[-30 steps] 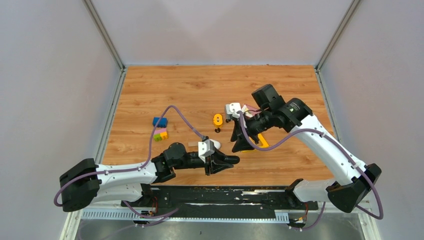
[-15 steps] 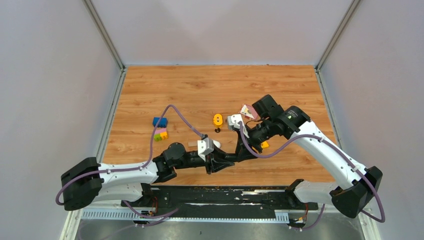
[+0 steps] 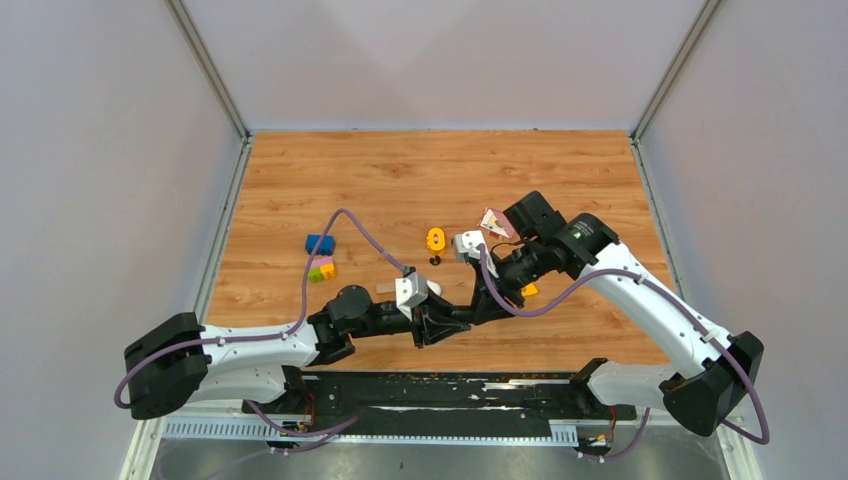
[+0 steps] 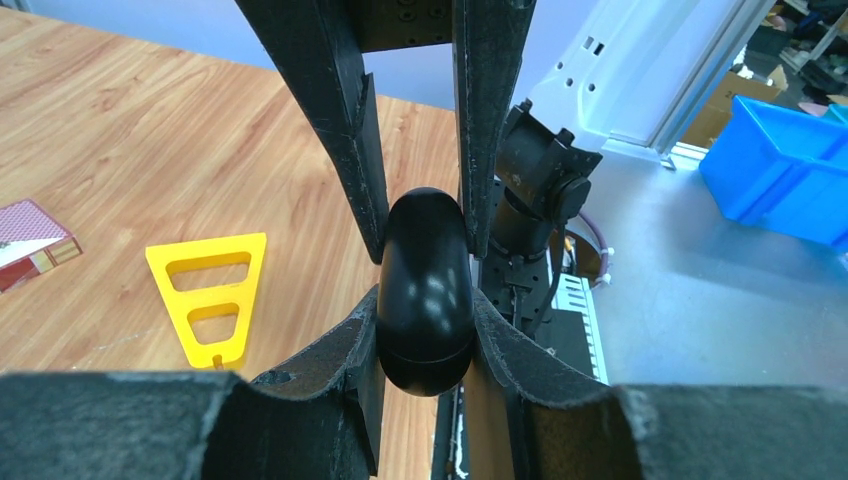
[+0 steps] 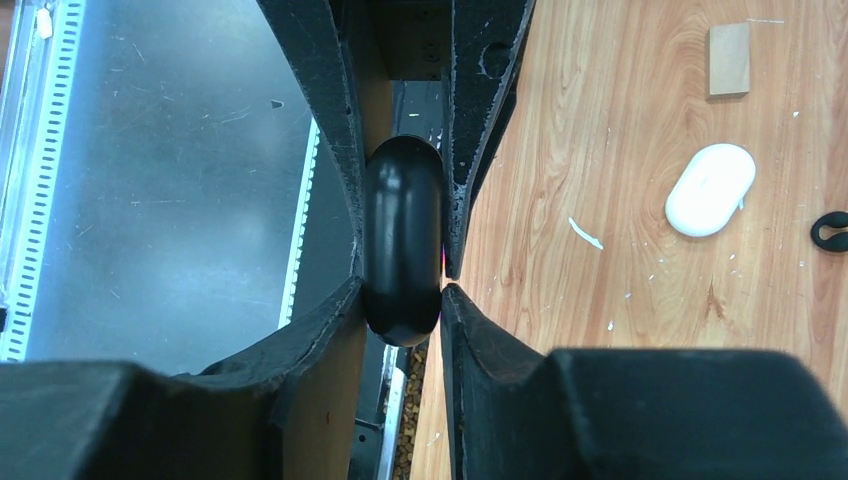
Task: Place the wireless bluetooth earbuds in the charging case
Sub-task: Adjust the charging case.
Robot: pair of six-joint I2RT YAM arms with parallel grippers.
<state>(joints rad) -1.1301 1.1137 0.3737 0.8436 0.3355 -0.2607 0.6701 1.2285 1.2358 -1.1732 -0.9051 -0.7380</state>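
A glossy black charging case (image 4: pixel 425 290) hangs above the table's near edge, its lid closed. My left gripper (image 4: pixel 425 312) is shut on one end of it. My right gripper (image 5: pixel 400 290) meets it head-on and is shut on the other end of the case (image 5: pixel 403 225). In the top view the two grippers (image 3: pixel 462 316) join at the front centre. A small black earbud (image 3: pixel 435 261) lies on the wood, also at the right wrist view's edge as the earbud (image 5: pixel 830 232). No other earbuds show.
A white oval case (image 5: pixel 710 190) and a tan block (image 5: pixel 729 58) lie behind the left wrist. A yellow triangle (image 4: pixel 207 295) is under the right arm. An orange piece (image 3: pixel 436 238), a card box (image 3: pixel 493 221) and coloured bricks (image 3: pixel 320 258) sit further back.
My right gripper came down and toward the table's near edge from over the yellow triangle to meet the left gripper, and its fingers narrowed onto the black case. The left arm barely moved.
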